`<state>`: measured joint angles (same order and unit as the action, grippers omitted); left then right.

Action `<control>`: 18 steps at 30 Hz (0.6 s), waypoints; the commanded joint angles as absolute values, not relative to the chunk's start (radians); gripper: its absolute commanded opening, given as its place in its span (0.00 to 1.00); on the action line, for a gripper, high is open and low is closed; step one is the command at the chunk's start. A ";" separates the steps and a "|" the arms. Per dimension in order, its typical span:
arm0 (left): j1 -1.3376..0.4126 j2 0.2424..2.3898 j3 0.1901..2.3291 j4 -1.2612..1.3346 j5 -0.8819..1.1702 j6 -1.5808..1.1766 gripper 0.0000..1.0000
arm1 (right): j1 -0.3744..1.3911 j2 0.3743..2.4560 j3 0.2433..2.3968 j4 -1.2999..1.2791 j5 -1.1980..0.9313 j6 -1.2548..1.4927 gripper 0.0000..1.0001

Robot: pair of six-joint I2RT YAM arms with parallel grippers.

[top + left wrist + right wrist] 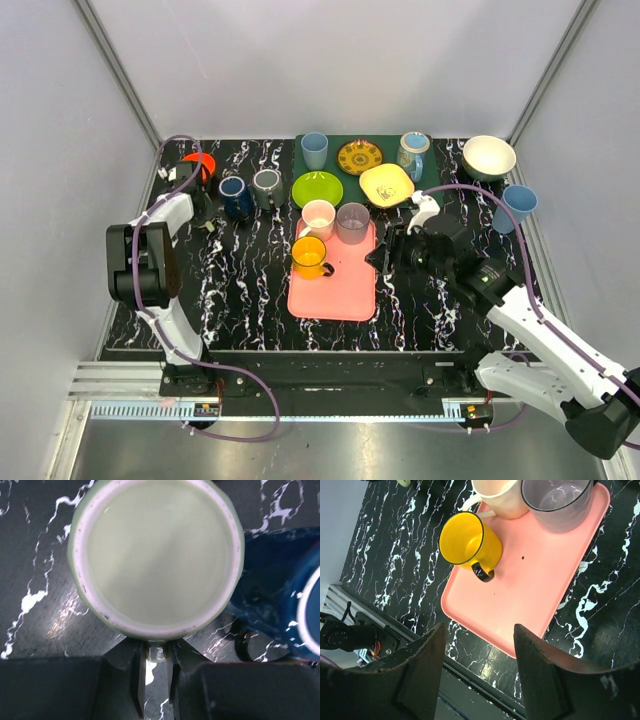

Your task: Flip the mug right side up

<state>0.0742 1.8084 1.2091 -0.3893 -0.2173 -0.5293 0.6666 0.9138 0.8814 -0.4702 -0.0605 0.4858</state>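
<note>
the green mug (156, 555) stands bottom-up on the black marbled table (35, 555), just beside a blue mug (280, 595). the left gripper (156, 662) is pinched on its handle. the right gripper (479, 632) hangs partly open over the pink tray (535, 595), holding nothing.

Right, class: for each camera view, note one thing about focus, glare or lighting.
Top external: even light across the table, no hard shadows. Left wrist: the pale green mug fills the frame and looks slightly soft, the blue mug at the right edge is blurred, and bright glare patches sit on the tabletop at left. Right wrist: the yellow mug is sharp, the right gripper a dark foreground silhouette.
</note>
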 commanded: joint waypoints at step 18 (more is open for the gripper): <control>0.100 1.606 1.172 -0.399 -0.225 -0.635 0.77 | 0.672 1.076 0.948 -0.425 -0.107 0.443 0.64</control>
<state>0.0765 1.7832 1.2312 -0.3759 -0.1883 -0.5488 0.6666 1.0161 0.8932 -0.4686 -0.0547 0.4793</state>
